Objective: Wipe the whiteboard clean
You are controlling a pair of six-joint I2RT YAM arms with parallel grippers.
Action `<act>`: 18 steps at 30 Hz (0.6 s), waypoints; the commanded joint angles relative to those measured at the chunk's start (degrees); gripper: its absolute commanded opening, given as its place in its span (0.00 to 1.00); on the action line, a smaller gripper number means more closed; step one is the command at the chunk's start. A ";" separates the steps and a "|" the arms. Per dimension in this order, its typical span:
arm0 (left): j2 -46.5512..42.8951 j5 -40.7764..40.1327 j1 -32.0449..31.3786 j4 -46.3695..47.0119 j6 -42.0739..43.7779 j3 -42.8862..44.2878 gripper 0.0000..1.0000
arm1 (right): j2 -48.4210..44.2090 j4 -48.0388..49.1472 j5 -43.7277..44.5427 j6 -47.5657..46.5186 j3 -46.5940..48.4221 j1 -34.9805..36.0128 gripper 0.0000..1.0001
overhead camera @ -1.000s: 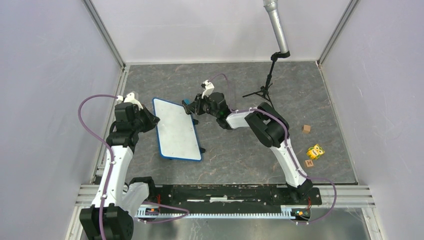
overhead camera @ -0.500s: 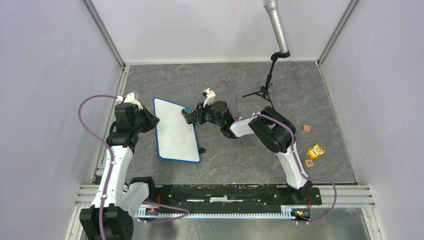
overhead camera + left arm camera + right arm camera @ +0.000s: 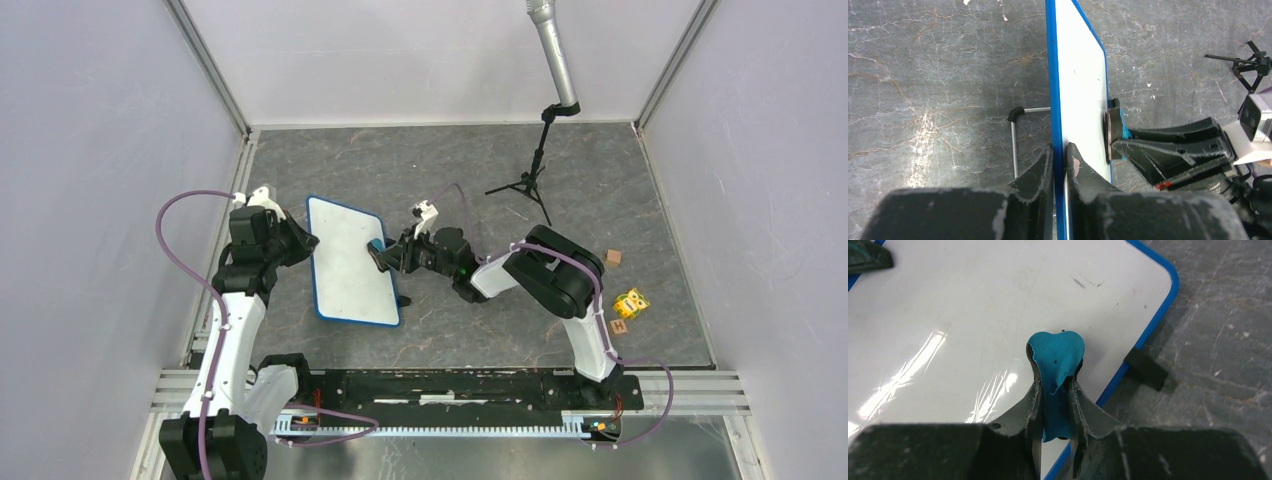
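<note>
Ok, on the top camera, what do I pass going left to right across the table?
Left tool → whiteboard → blue eraser in the right tool → microphone stand → yellow toy.

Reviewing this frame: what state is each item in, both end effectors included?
whiteboard, tilted up, face nearly clean with only faint specks.
left end effector, shut on the whiteboard's blue rim.
eraser, pressed against the board face near its right edge.
right end effector, shut on the eraser.
microphone stand, upright on its tripod.
</note>
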 commanded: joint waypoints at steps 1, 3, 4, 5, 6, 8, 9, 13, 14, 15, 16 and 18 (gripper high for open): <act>0.33 2.21 -1.13 -1.76 -0.37 -0.27 0.02 | -0.68 0.72 -5.87 4.23 -7.21 5.25 0.04; 0.65 1.96 -1.16 -2.03 -0.42 -0.18 0.02 | -1.66 2.09 -5.01 4.39 -9.43 5.95 0.03; 0.69 1.75 -1.12 -2.10 -0.50 -0.23 0.02 | -2.07 2.56 -4.68 4.40 -10.40 6.22 0.04; 0.73 1.51 -1.11 -2.11 -0.44 -0.20 0.02 | -2.46 2.84 -4.64 4.43 -10.94 6.41 0.03; 0.73 1.48 -1.12 -2.11 -0.50 -0.25 0.02 | -2.66 3.18 -4.47 4.39 -11.55 6.60 0.03; 0.70 1.38 -1.12 -2.11 -0.51 -0.17 0.02 | -3.12 3.75 -4.26 4.51 -12.68 6.94 0.03; 0.53 1.29 -1.18 -2.11 -0.51 -0.20 0.02 | -3.29 3.93 -4.17 4.36 -13.15 7.17 0.04; 0.48 0.85 -1.12 -2.20 -0.59 -0.23 0.02 | -3.66 5.65 -3.36 4.58 -14.67 8.63 0.03; 0.36 0.81 -1.14 -2.24 -0.68 -0.21 0.02 | -3.66 6.10 -3.14 4.62 -14.89 9.22 0.03; 0.31 0.69 -1.13 -2.28 -0.68 -0.20 0.02 | -3.75 6.55 -2.95 4.86 -15.24 9.68 0.03; 0.15 0.67 -1.12 -2.29 -0.68 -0.32 0.02 | -3.81 7.48 -2.82 5.17 -15.74 10.22 0.04; -0.01 0.67 -1.17 -2.28 -0.68 -0.34 0.02 | -3.84 9.80 -2.35 6.11 -17.12 10.99 0.03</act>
